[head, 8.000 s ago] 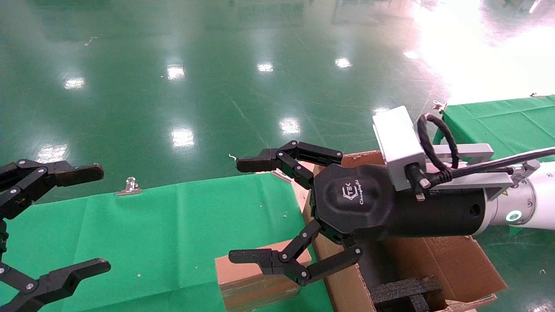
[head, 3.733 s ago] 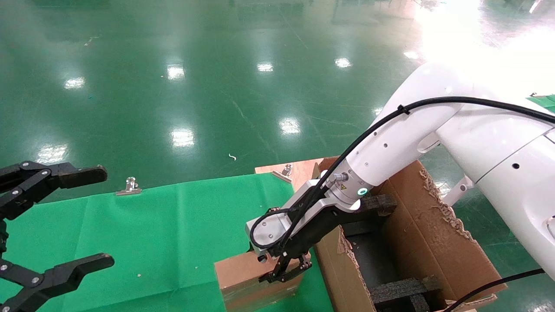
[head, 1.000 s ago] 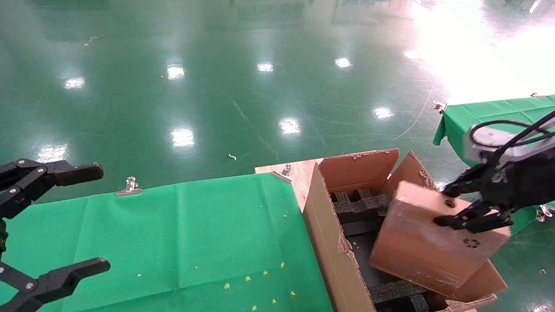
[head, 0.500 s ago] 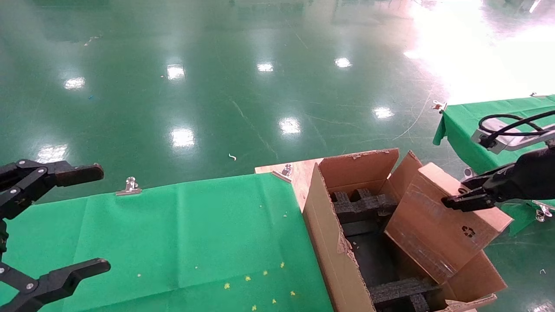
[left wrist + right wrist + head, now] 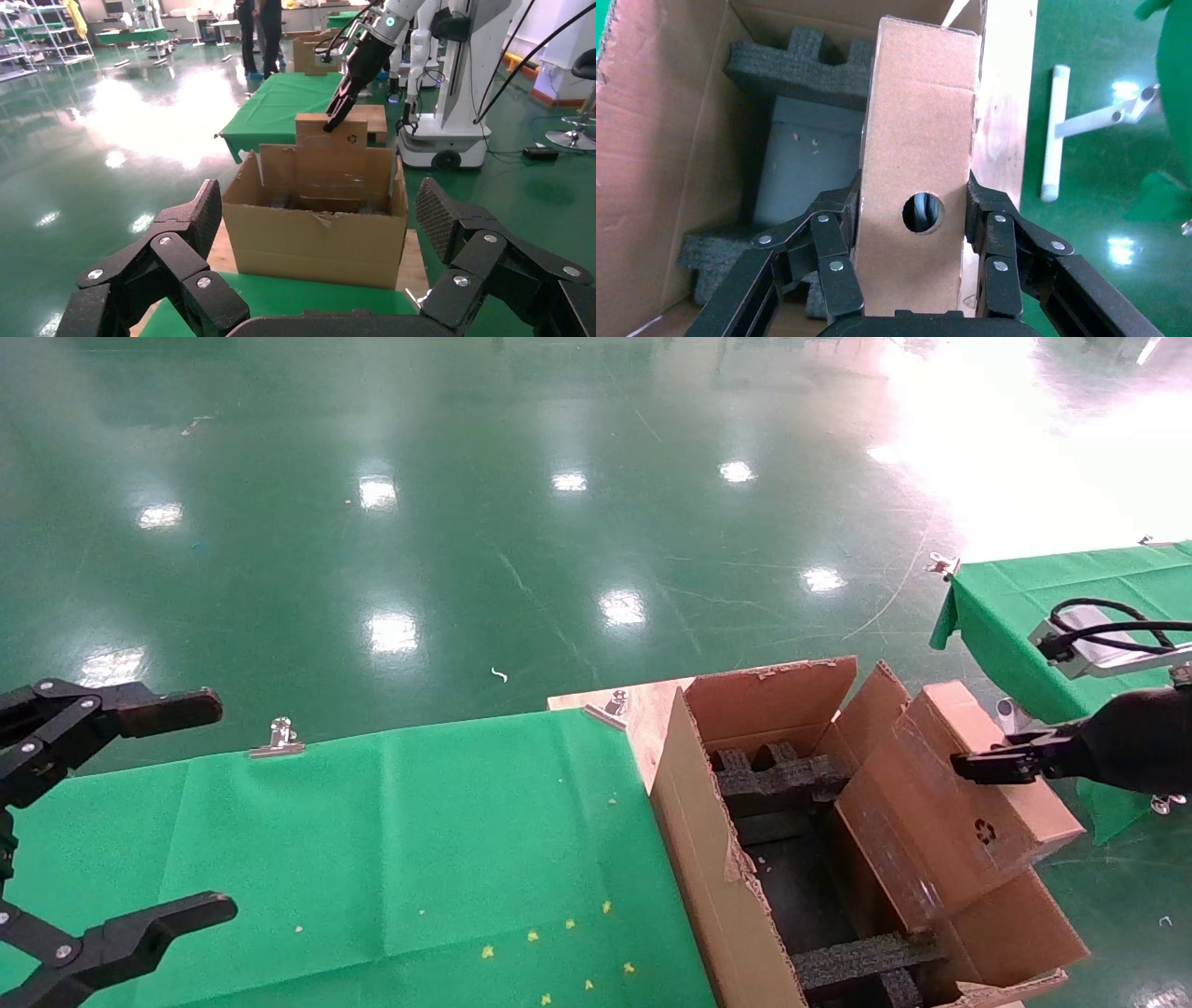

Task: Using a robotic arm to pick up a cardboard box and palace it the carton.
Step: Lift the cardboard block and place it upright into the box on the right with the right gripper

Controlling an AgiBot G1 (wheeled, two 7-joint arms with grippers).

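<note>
Glossy green floor (image 5: pixel 466 523) surrounds a green-clothed table (image 5: pixel 372 831), on whose bare wooden end the carton (image 5: pixel 708 859) stands open, likely so things can be lowered in from above. Black foam (image 5: pixel 773 775) lines its ends, probably to cradle the load. Held on edge and tilted, the box (image 5: pixel 941 803) sits partly inside along the carton's right wall, its upper end pinched by the right tool (image 5: pixel 914 210). It is plain brown, taped, with a round hole and a recycling mark. At the table's near-left corner, the left tool (image 5: pixel 102 822) hangs spread, idle.
</note>
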